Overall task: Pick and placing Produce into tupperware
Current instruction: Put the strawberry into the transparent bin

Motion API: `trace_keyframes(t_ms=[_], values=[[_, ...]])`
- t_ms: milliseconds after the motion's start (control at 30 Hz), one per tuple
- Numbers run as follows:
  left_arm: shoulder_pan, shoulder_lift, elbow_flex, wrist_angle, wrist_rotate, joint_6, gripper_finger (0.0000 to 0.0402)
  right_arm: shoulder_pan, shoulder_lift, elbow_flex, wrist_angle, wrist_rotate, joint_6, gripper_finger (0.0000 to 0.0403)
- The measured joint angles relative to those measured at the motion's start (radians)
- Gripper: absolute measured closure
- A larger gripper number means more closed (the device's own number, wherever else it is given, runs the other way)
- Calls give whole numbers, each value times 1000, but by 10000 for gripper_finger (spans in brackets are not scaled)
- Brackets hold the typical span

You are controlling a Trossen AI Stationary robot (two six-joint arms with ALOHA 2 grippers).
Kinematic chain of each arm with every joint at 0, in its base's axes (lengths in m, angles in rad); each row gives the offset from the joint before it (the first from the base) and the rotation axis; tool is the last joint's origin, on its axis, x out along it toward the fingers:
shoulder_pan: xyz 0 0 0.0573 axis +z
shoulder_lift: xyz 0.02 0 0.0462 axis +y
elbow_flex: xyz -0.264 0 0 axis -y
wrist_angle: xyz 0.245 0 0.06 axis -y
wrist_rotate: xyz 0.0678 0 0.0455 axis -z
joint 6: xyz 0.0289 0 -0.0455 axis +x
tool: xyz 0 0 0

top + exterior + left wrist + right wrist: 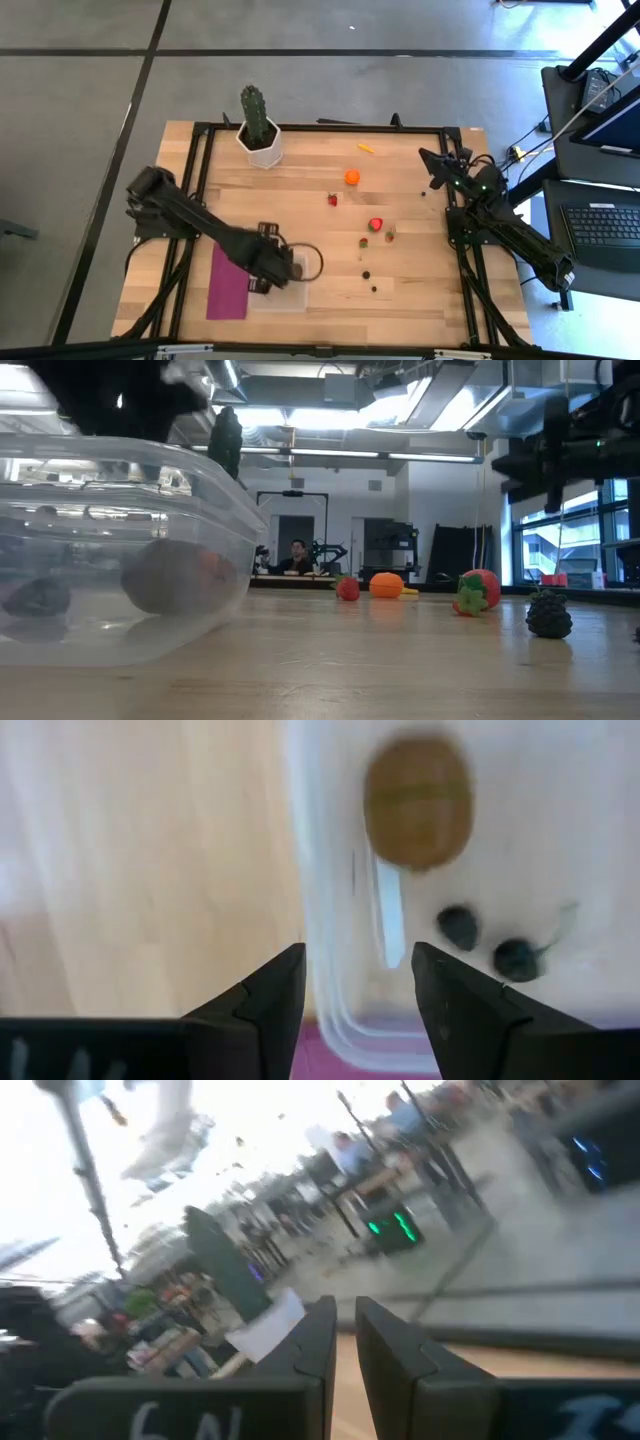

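the flat magenta rectangle [228,283] lay on the pale wood-plank desk [420,290], its long axis running toward the front edge, just beside the clear tupperware [285,295], a shallow, roughly square plastic tub with rounded corners. the left claw [272,268] hung over the tub's back left corner with its 2 dark fingers [262,1000] spread apart and nothing between them. inside the tub sat a brown oval kiwi [417,801], its long axis roughly in line with those fingers, and 2 tiny dark berries [459,925] close together near it. behind, a tall green cactus [256,114] stood upright in a faceted white pot [260,149].

further right, loose produce lay scattered on the desk, well apart from the tub: a small red strawberry [332,199], a round orange ball [352,177], a thin yellow piece [367,148] lying aslant near the back rail, a larger red strawberry with a green cap [376,224], and 2 dark berries [366,274] nearer the front. in the low view 1 bumpy dark berry [548,614] sat upright on the wood.

the right claw [437,165] waited raised above the desk's back right corner, its fingers [320,1335] nearly together and holding nothing.
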Motion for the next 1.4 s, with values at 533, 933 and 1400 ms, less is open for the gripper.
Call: trace_keyframes(t_ms=[533,933,1400], values=[[167,-587,-259,651,99,229,225,1,50,398,-289,-226,-214,357],[302,-848,-755,1067,79,156,225,8,449,958,-1192,-295,-256,357],[417,-905,-915,1174,-57,154,225,177,725,1050,-1309,-236,-162,357]])
